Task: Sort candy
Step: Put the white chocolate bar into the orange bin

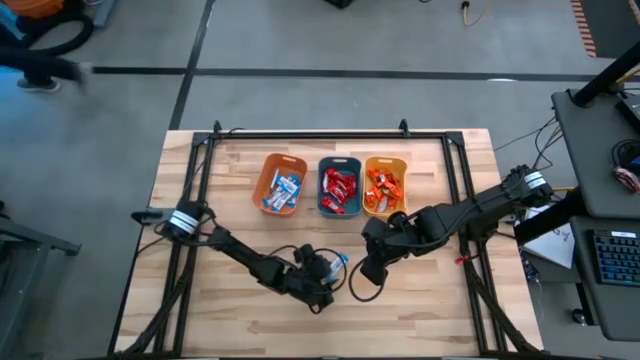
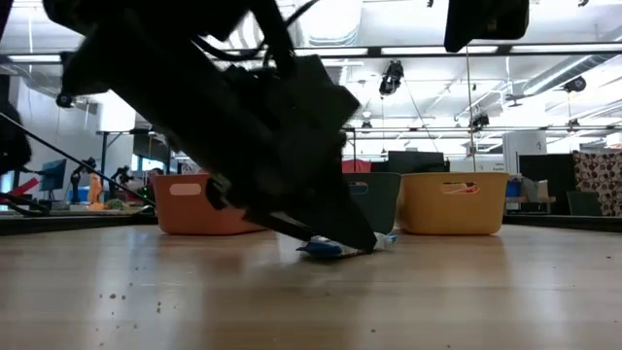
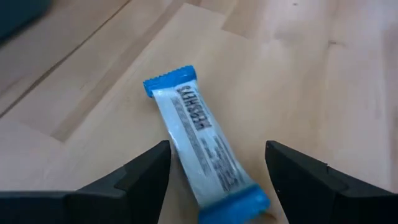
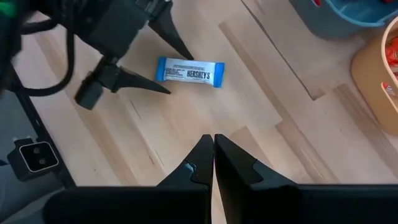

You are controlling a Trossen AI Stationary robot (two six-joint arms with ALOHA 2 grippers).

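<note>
- Now, left claw point(image 3: 214, 177) standing apart, straddling the blue-and-white candy point(image 3: 200, 143) lying diagonally between its fingers, lower-centre of the table point(image 1: 250, 335).
- Right claw point(image 4: 213, 155) pressed together, hanging near, farther off.

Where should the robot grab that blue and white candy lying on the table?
Around its middle, from straight above. The candy lies flat on the wooden table, long and thin, so the narrow white middle probably fits best between the fingers, pinched across its short width. The open left gripper already straddles it that way. The right gripper waits shut nearby.
</note>
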